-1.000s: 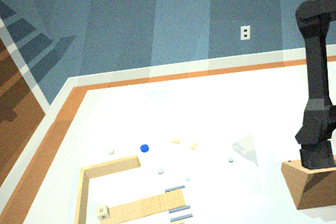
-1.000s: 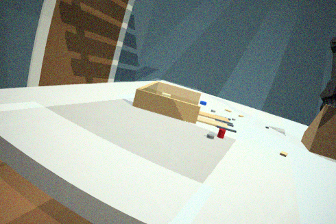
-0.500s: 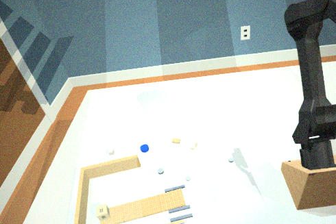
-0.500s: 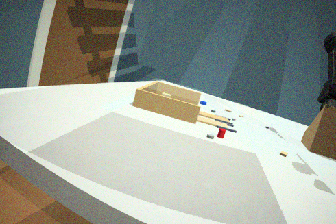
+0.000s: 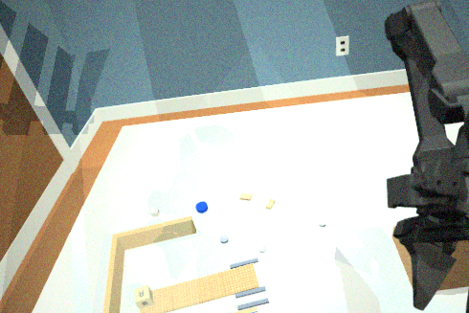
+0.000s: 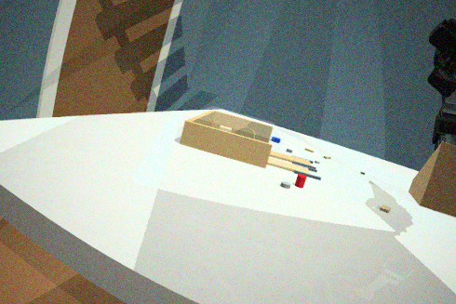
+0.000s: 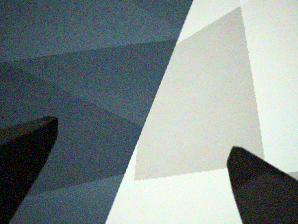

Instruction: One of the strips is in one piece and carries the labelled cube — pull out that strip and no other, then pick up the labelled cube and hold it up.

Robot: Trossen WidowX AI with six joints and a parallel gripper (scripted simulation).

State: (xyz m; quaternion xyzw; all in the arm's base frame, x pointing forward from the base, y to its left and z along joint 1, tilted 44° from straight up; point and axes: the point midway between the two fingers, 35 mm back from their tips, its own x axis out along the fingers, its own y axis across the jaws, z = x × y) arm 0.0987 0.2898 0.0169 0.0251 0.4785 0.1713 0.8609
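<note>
The labelled cube, pale with dark marks, rests at the left end of a tan woven strip inside a wooden frame. That strip looks unbroken in the top view. Another strip shows only as a sliver at the bottom edge there, so its condition is unclear. Grey bars lie by the strips' right ends. In the exterior view two strips stick out of the frame. My gripper is open and empty, far right of the strips, its fingers wide apart.
A brown block stands at the right, by the gripper. A blue disc, a red cylinder, a grey disc and small wooden pieces lie around the frame and strips.
</note>
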